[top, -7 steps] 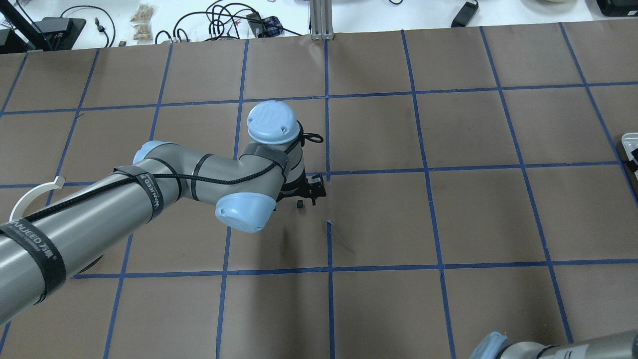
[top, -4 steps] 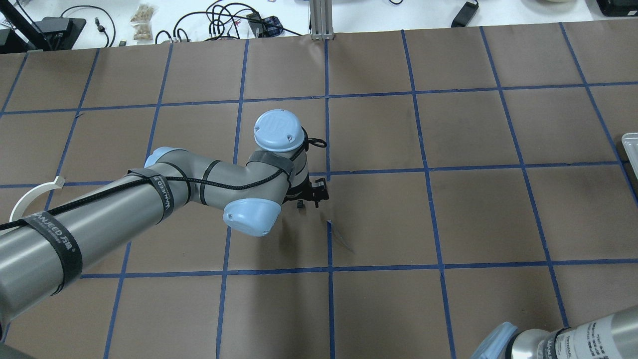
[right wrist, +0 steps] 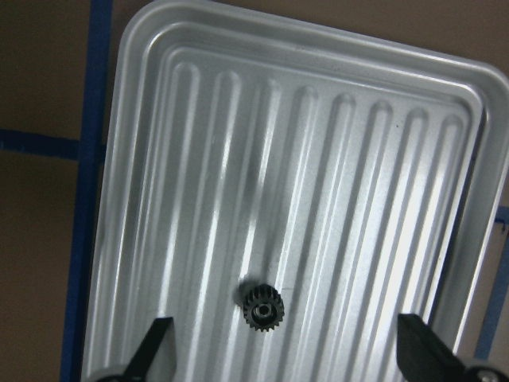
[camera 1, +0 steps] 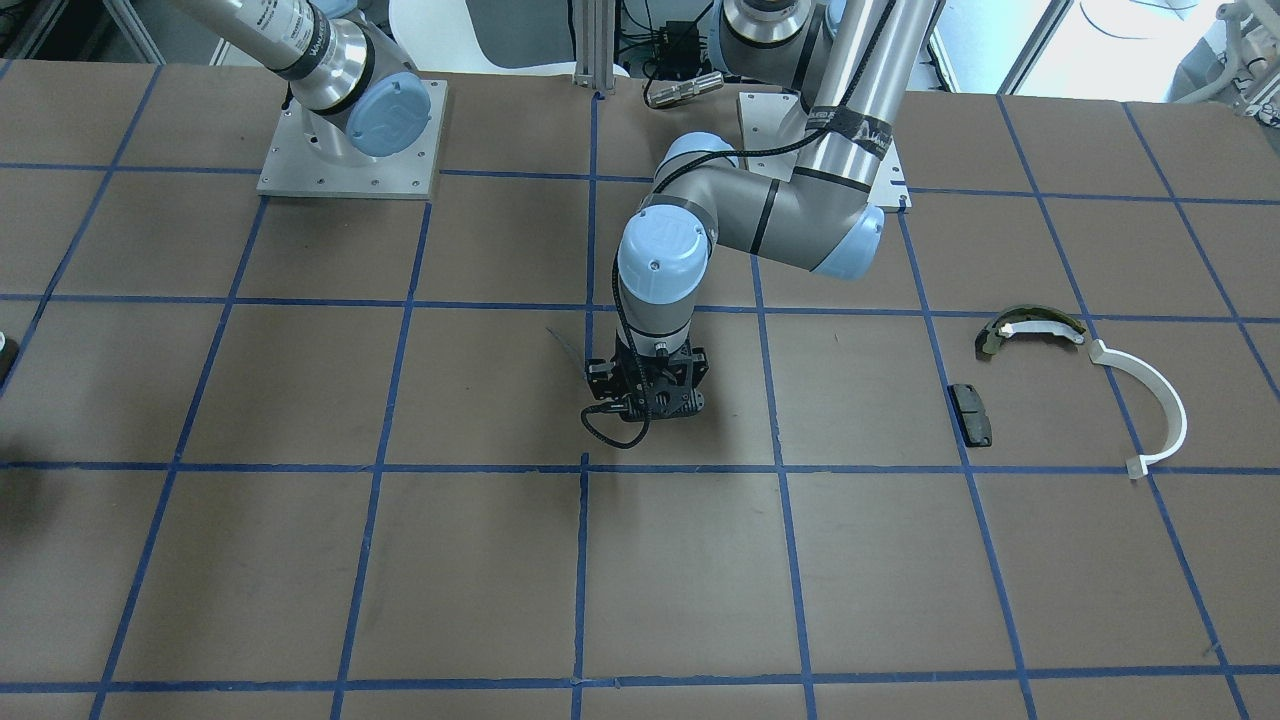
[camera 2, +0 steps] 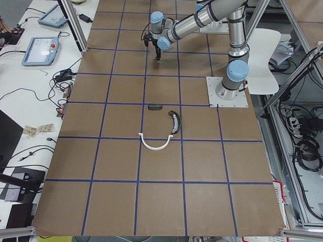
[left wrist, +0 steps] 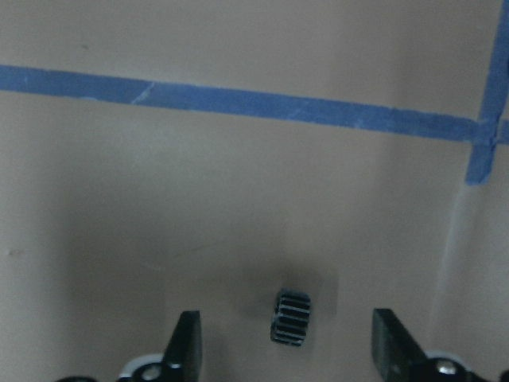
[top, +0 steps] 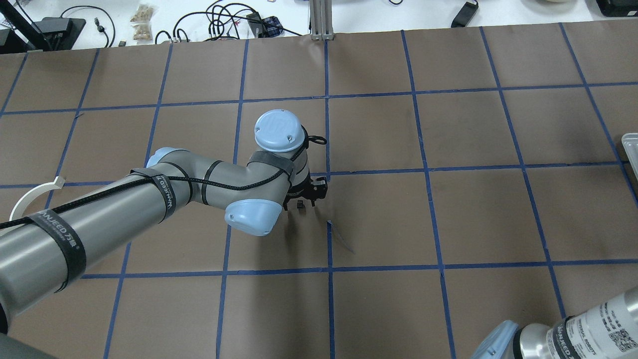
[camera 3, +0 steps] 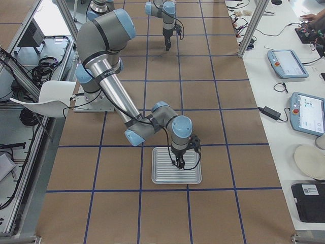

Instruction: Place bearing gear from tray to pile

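One gear (right wrist: 257,311) in tray (camera 3: 162,175); tray on desk (camera 1: 300,560) at robot's right end. Second gear (left wrist: 291,317) on desk mid-span. Pad (camera 1: 971,414), brake shoe (camera 1: 1025,328), arc (camera 1: 1150,400) grouped toward robot's left, arc outermost.

From overhead, white arc (top: 37,189) half hidden behind left arm (top: 99,219); tray (top: 632,147) cut off at the right edge
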`<state>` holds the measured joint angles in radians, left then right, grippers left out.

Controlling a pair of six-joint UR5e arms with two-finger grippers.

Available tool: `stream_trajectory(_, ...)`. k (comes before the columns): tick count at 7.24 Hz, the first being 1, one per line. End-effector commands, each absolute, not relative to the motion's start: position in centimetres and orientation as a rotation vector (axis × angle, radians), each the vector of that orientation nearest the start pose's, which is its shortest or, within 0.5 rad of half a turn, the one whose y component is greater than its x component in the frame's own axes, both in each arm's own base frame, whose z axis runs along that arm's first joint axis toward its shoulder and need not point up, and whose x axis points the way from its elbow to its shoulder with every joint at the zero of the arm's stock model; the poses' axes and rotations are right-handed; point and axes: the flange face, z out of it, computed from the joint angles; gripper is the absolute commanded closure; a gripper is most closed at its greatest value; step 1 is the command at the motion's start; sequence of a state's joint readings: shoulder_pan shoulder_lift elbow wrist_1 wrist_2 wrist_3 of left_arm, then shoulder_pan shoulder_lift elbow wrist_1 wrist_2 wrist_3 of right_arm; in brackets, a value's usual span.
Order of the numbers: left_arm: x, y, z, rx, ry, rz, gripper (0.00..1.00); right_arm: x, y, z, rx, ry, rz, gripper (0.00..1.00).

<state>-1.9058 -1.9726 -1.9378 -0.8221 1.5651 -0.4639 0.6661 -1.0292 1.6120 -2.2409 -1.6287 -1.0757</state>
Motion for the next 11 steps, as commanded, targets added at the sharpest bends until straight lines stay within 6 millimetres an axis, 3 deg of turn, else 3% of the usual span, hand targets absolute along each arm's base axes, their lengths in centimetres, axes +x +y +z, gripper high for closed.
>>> stream_trajectory(1, -30.5, -47.3, 18.5, -0.205, 3.137, 0.017, 1.00, -43.9, -50.7, 20.5, -0.257, 3.219, 0.016, 0.09)
stream_trajectory(3, -30.4, -47.3, 18.9, -0.207, 3.140, 0.006, 1.00, -44.0, -50.8, 19.4, -0.239, 3.208, 0.031, 0.26)
stream_trajectory(4, -30.2, -47.7, 20.4, -0.203, 3.149, -0.030, 1.00, -43.9, -50.7, 19.0, -0.234, 3.203, 0.040, 0.37)
stream_trajectory(5, -30.0, -48.5, 22.7, -0.205, 3.141, -0.058, 1.00, -44.0, -50.7, 18.7, -0.229, 3.200, 0.044, 0.41)
stream_trajectory(6, -27.6, -49.4, 25.0, -0.239, 3.024, 0.045, 1.00, -44.0, -50.7, 18.7, -0.229, 3.200, 0.044, 0.44)
stream_trajectory(7, -24.2, -50.7, 26.7, -0.296, 2.924, 0.136, 1.00, -44.0, -50.5, 18.6, -0.229, 3.209, 0.072, 0.52)
stream_trajectory(8, -19.3, -52.9, 28.2, -0.383, 2.918, 0.132, 1.00, -44.1, -50.4, 18.6, -0.229, 3.211, 0.087, 0.60)
stream_trajectory(9, -13.0, -55.1, 28.1, -0.331, 2.938, 0.157, 1.00, -44.0, -50.4, 18.5, -0.230, 3.206, 0.098, 0.67)
stream_trajectory(11, -0.7, -56.6, 26.6, -0.194, 3.001, 0.232, 1.00, -44.2, -50.0, 18.1, -0.233, 3.213, 0.162, 0.98)
